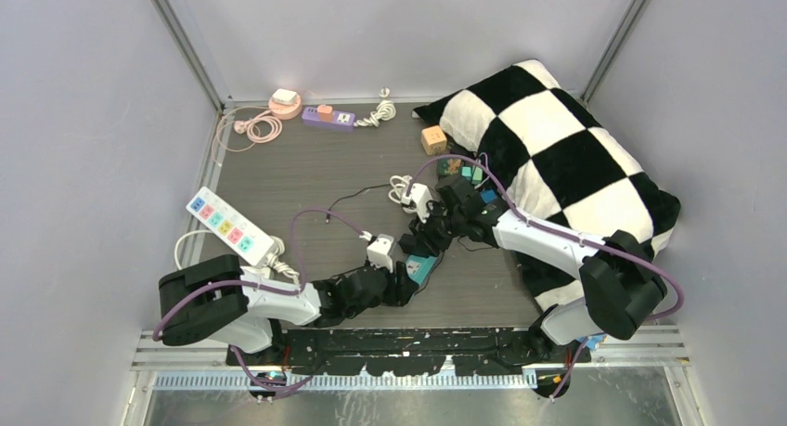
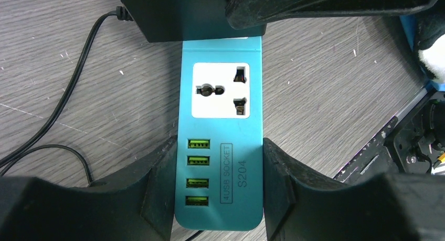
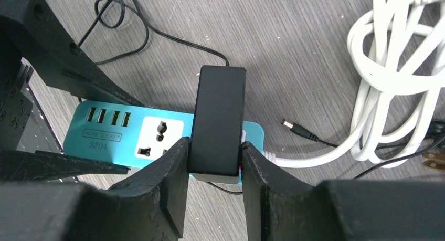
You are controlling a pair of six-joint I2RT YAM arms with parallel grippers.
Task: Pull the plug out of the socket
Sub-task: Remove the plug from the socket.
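While the teal socket strip (image 2: 220,128) is clamped by the left gripper (image 2: 219,183), the likely rigid, light black adapter (image 3: 219,120) is pinched across its sides by the right gripper (image 3: 215,165).

Left hand (image 1: 406,283), right hand (image 1: 430,235) meet at teal socket (image 1: 423,269); checkered pillow (image 1: 557,157) right; white power strip (image 1: 230,226) left.
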